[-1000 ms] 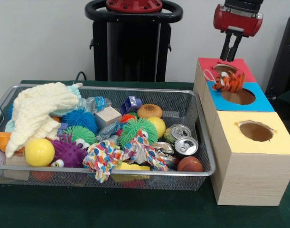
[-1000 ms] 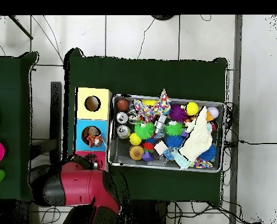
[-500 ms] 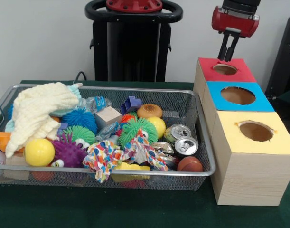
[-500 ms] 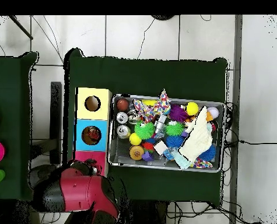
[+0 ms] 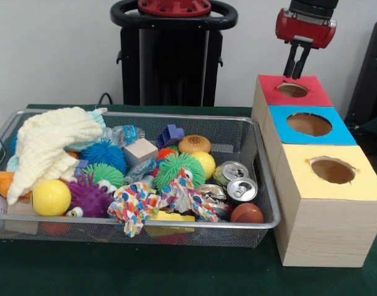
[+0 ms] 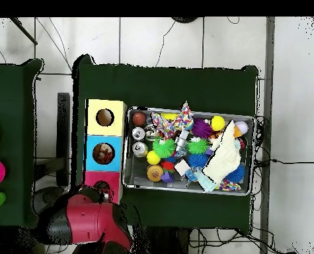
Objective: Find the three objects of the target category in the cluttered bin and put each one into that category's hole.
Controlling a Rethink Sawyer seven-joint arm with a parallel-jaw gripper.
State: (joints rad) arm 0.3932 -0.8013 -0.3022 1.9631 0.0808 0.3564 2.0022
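The tool (image 5: 297,68) hangs empty above the red box (image 5: 293,91), fingers nearly pressed together; more targets likely wait in the bin (image 5: 250,139).

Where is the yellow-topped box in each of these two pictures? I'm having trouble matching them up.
Front view: the yellow box is at the lower right, nearest the camera, right of the bin.
Overhead view: the yellow box is at the upper left, topmost of the three boxes, left of the bin.
Shared landmark: the blue box next to it, between yellow and red.
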